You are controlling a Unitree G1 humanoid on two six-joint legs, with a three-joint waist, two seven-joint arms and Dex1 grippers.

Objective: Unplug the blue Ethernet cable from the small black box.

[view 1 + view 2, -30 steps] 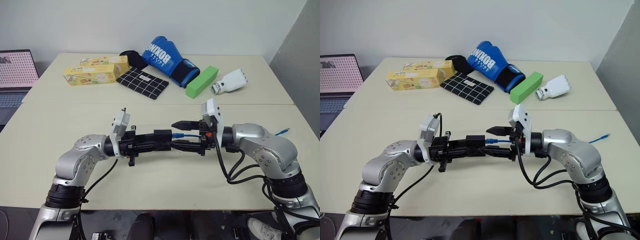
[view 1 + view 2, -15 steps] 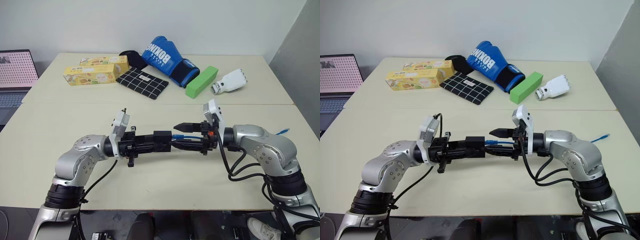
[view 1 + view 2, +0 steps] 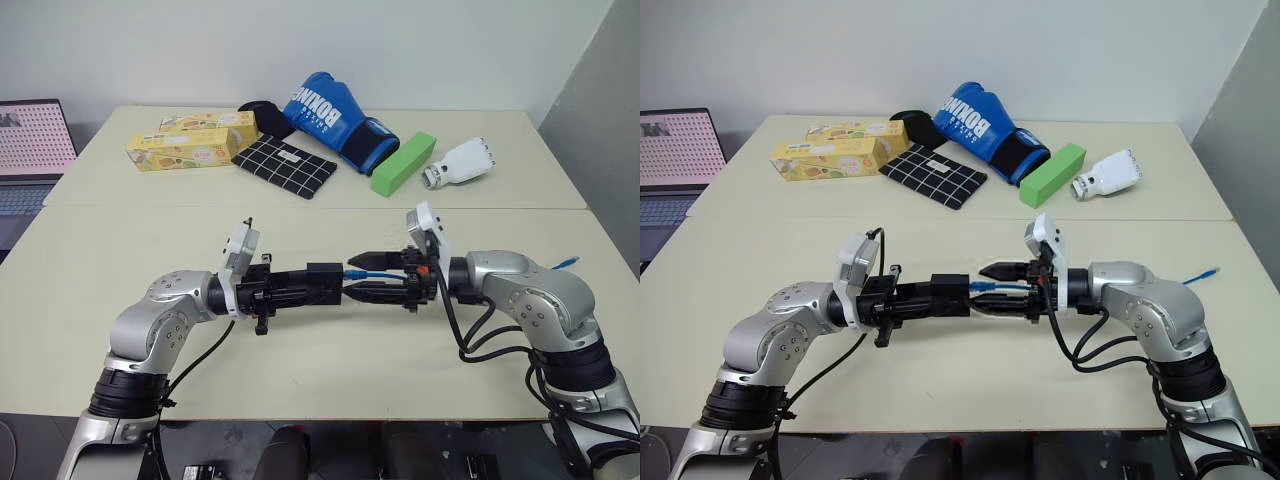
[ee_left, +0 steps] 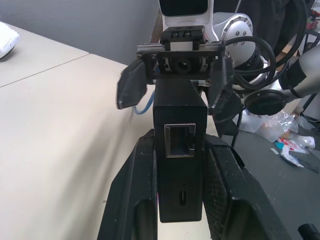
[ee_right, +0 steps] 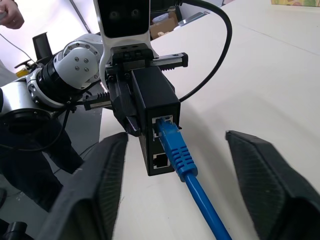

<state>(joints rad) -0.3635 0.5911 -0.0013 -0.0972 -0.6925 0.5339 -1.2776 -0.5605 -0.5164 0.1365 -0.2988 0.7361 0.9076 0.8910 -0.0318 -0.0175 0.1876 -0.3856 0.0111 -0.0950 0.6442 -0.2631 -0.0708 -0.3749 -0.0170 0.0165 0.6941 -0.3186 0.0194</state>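
Observation:
My left gripper is shut on the small black box and holds it level above the table. In the left wrist view the box sits clamped between both fingers, an empty port facing the camera. The blue Ethernet cable is plugged into the box's upper port on the side facing the right arm. My right gripper is open, one finger on each side of the plug and clear of it. The cable's other end lies on the table at the right.
At the back of the table lie two yellow boxes, a checked pouch, a blue boxing glove, a green block and a white object. A laptop stands at the far left.
The right gripper's fingers have come closer together around the blue plug, the upper one dropping towards the cable. The left gripper and the box have stayed in place.

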